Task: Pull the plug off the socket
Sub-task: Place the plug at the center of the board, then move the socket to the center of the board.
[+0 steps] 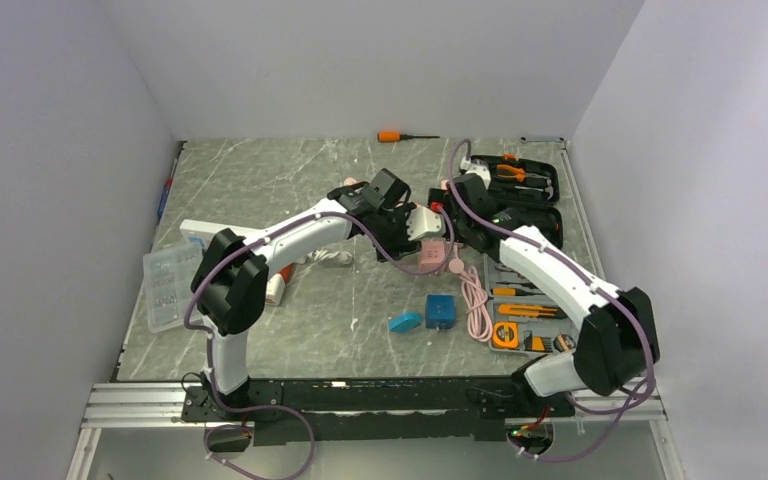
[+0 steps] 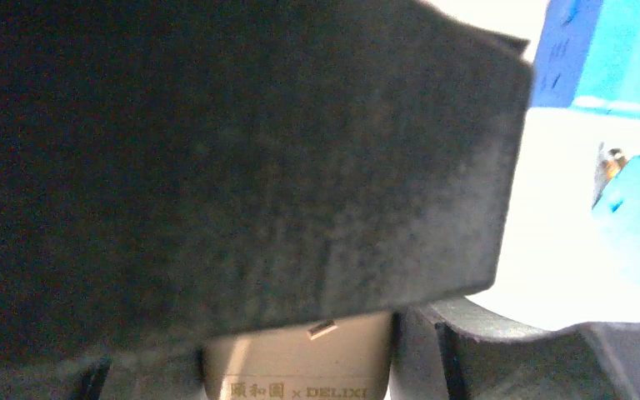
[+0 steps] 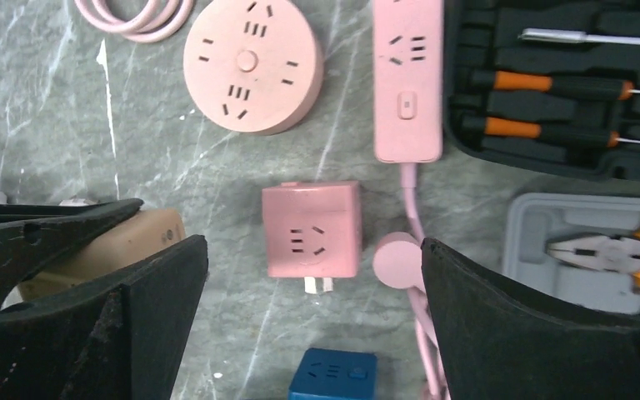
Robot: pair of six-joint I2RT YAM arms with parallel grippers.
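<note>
Right gripper (image 3: 315,254) gapes wide, nothing held; pink plug (image 3: 310,229) lies loose on table (image 3: 92,125) beneath (prongs bare). Left gripper (image 1: 412,222) clamps beige socket (image 3: 133,237). Risk: careless right-arm drop knocks plug, or socket slips w/ weak grip.

Two arms (image 1: 290,235) (image 1: 560,270) — three pink sockets (image 3: 252,65) (image 3: 407,79) (image 3: 311,229)

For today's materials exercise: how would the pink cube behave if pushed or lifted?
The pink cube looks like hard plastic, so it is probably stiff. Its flat faces suggest it would slide, not roll. Its smooth sides might slip in a grip.
</note>
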